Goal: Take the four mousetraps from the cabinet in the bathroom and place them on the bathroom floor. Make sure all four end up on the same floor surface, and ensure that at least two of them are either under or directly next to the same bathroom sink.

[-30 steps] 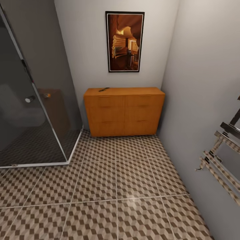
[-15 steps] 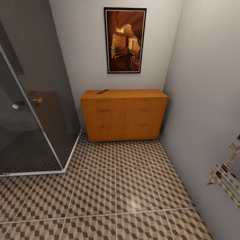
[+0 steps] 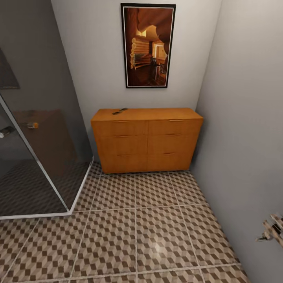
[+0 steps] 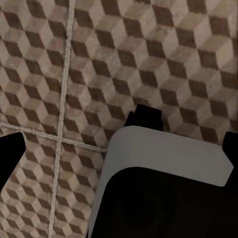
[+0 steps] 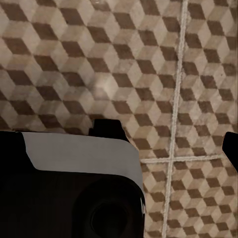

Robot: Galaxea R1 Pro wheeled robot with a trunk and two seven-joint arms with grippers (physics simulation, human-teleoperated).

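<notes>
I am driving toward the cabinet (image 3: 146, 139), which stands against the far wall with all six drawers shut. Something small and dark (image 3: 120, 111) lies on its top near the left end; it could be one of the mousetraps, but it is too small for me to tell. No other trap is on show, so I judge the rest are inside the drawers.

To do this approach well, I want to stop square to the cabinet front and close enough that either arm can reach a bar handle, yet far enough back that a drawer can slide out without hitting the base. I should stay off the shower enclosure (image 3: 35, 157) on the left and the grey side wall (image 3: 243, 137) on the right, since the lane between them is narrow.

Both wrist views look straight down at the bathroom floor (image 3: 149, 220). In each, dark fingertips of the tool sit at the frame edges with floor tile between them, so I read the left tool (image 4: 119, 148) and right tool (image 5: 119, 144) as spread apart and empty.

The floor is cube-patterned tile with pale grout and a soft sheen, flat and bare here. A framed picture (image 3: 148, 45) hangs above the cabinet.
</notes>
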